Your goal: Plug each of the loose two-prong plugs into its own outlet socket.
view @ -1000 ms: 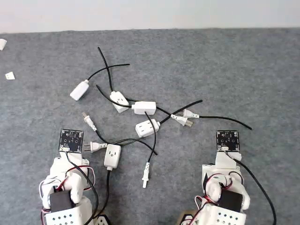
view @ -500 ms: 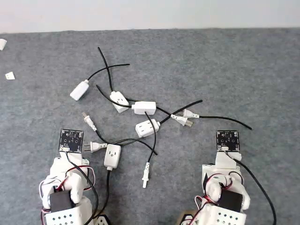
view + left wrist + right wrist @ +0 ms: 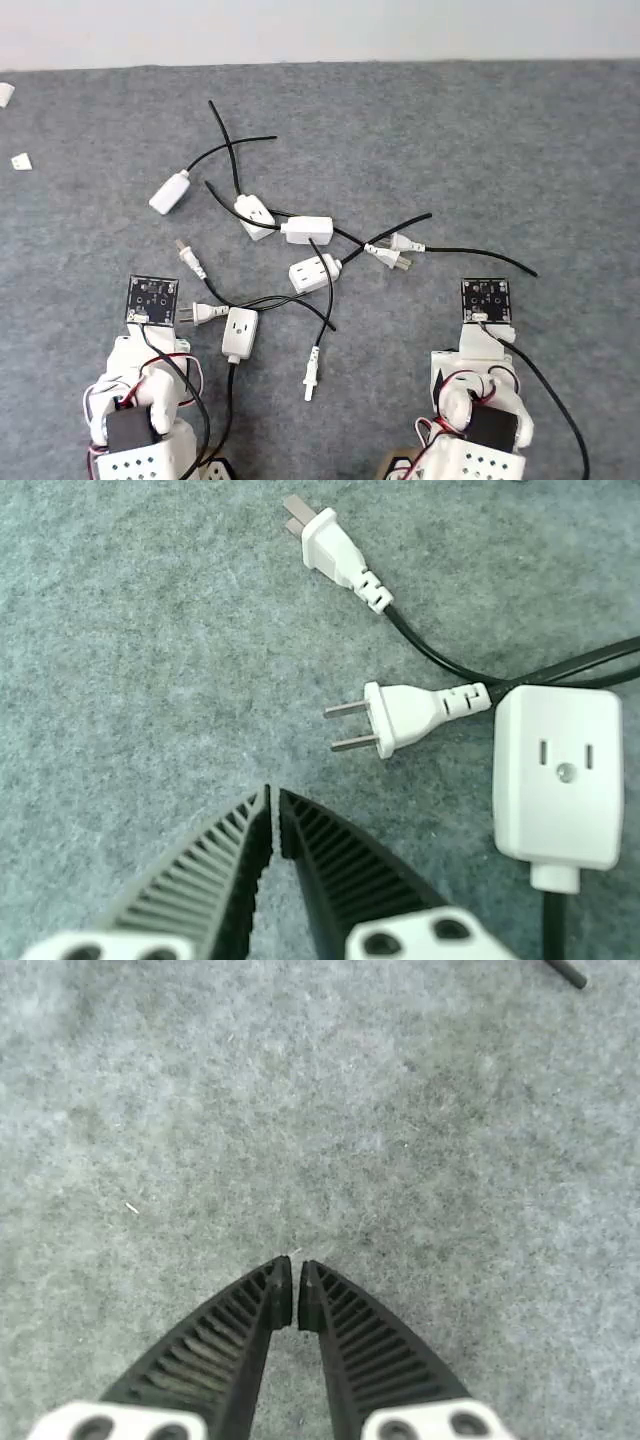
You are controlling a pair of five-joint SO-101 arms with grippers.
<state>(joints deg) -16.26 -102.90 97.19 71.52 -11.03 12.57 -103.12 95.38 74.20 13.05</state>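
Left gripper closed, empty, near the outlet socket; a two-prong plug lies just beside that socket. Right gripper closed, empty, well apart from it.

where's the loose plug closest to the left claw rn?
In the left wrist view the plug lies just ahead of the left claw, prongs pointing away from the white outlet socket beside it.

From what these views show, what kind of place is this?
Probably a robot test bench in a lab: a grey felt-like mat serves as the work surface, the left arm and right arm sit at one edge, and loose plugs and outlet sockets lie scattered.
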